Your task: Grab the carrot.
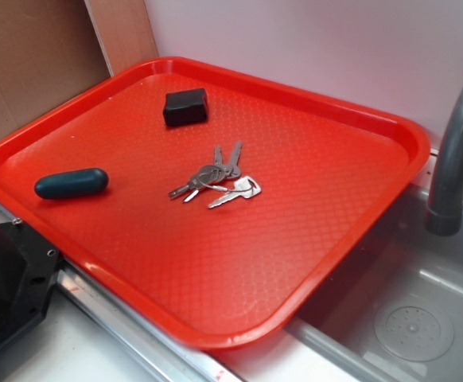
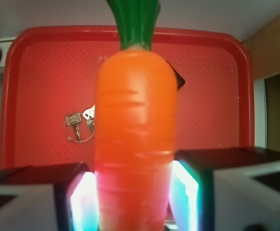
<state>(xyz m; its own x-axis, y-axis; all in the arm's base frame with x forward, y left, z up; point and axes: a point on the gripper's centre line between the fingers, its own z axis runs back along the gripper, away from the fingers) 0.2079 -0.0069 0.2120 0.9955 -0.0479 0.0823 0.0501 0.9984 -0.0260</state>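
Observation:
The carrot (image 2: pixel 135 130) fills the middle of the wrist view: a bright orange ridged body with its dark green stem pointing away from the camera. My gripper (image 2: pixel 135 202) is shut on it, with a lit pad (image 2: pixel 82 202) against its left side and the other against its right. It hangs above the red tray (image 2: pixel 34 72). In the exterior view neither the carrot nor the gripper shows.
On the red tray (image 1: pixel 215 263) lie a bunch of keys (image 1: pixel 214 181), a black block (image 1: pixel 185 107) at the back and a dark teal capsule (image 1: pixel 71 183) at the left. A grey faucet (image 1: pixel 458 151) and sink basin (image 1: pixel 406 318) are at the right.

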